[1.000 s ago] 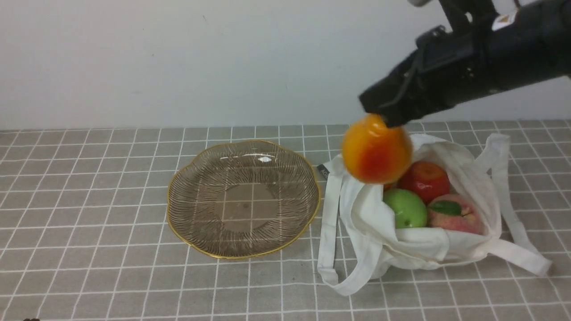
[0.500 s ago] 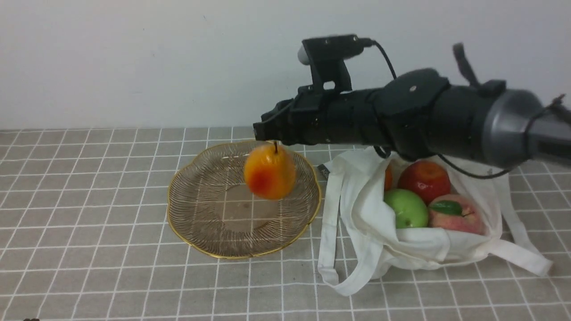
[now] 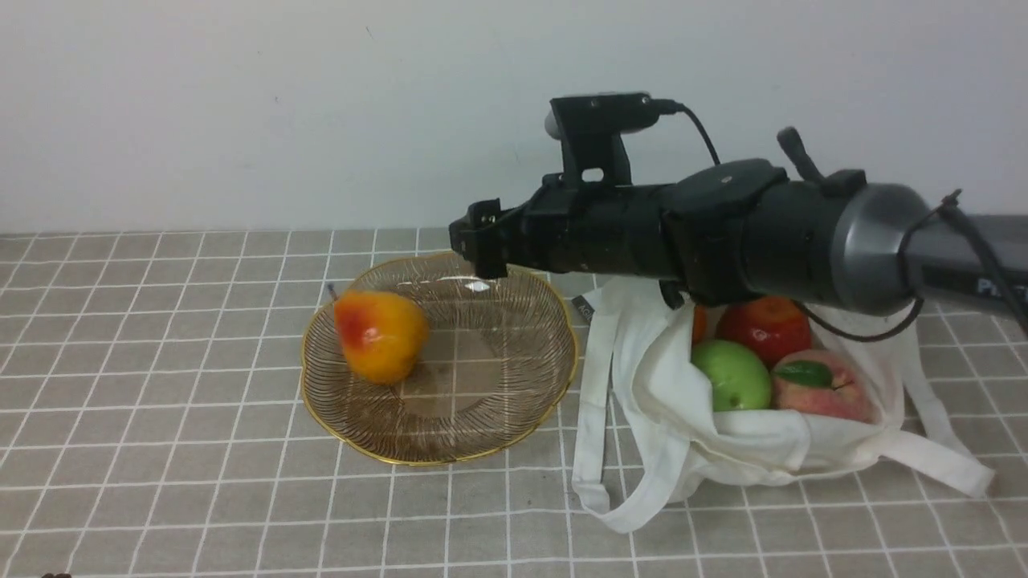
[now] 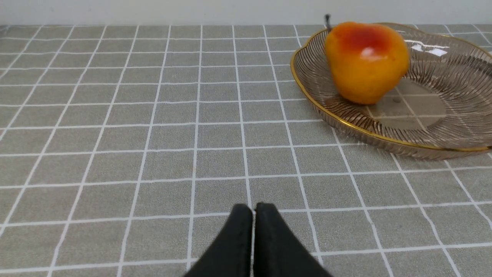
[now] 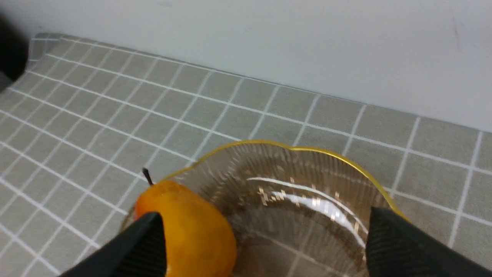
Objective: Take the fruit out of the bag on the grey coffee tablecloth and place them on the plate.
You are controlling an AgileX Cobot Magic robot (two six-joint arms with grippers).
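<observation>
Pear (image 3: 381,337) at left in plate (image 3: 498,345), right gripper (image 5: 265,234) spread above; apples (image 3: 732,376), peach (image 3: 827,397) and orange (image 3: 699,324) in bag (image 3: 747,449) at right; left gripper (image 4: 253,209) pressed together.

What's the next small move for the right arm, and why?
Probably swing the open right gripper back toward the bag: the pear lies ungripped in the plate, while the red apple, green apple and peach are inside the bag.

A plain, pale grey-white wall (image 3: 241,112) behind the scene, with small dark marks on it.
</observation>
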